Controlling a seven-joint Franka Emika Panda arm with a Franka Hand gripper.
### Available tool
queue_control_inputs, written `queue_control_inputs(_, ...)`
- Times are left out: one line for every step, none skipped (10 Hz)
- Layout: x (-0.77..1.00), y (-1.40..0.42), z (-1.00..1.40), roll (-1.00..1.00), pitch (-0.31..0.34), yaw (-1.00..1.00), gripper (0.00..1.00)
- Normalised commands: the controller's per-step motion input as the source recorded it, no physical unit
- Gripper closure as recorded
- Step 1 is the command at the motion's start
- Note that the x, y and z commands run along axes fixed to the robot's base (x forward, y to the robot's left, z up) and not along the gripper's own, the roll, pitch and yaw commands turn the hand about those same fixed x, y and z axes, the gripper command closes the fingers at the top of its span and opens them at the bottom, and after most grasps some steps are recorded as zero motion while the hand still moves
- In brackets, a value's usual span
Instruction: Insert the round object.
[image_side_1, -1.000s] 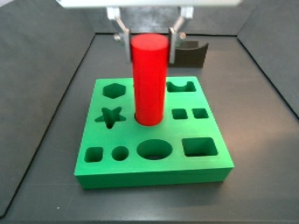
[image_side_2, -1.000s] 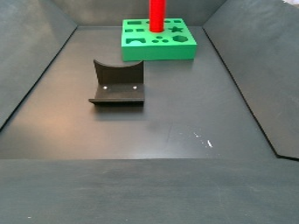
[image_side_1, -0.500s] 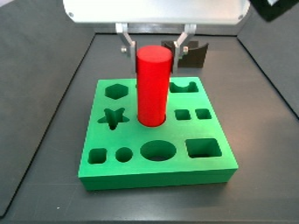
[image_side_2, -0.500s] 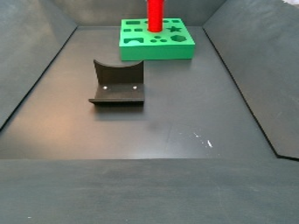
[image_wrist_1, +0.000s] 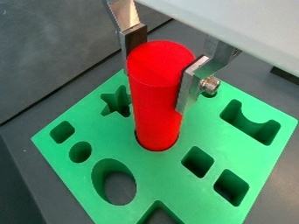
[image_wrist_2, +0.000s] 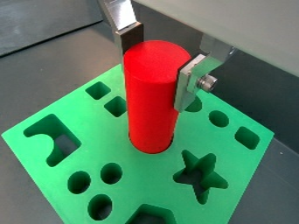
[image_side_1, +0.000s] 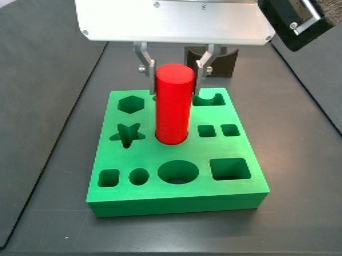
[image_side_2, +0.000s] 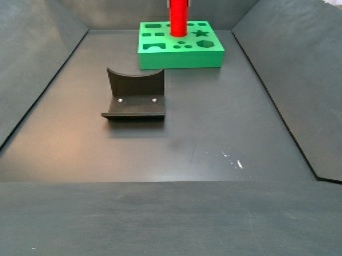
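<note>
The gripper (image_side_1: 170, 60) hangs over the middle of the green block (image_side_1: 234, 190), its two silver fingers (image_wrist_1: 128, 29) standing either side of the top of the red cylinder peg (image_wrist_1: 156, 92). In both wrist views no gap shows between the plates and the peg's sides, so the fingers look clamped rather than parted. The peg stands upright with its lower end seated in the round hole at the block's centre. Around it the block carries other cut-outs: a star (image_wrist_2: 200, 169), a hexagon (image_side_1: 130, 102), squares and circles. In a side view the block sits at the far end of the dark floor, and the fixture (image_side_2: 134, 96) stands well apart, nearer and to the left.
</note>
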Motion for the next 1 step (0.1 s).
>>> queue_control_inputs(0.0, -0.03, 0.0, 0.02, 0.0, 0.0, 1.0)
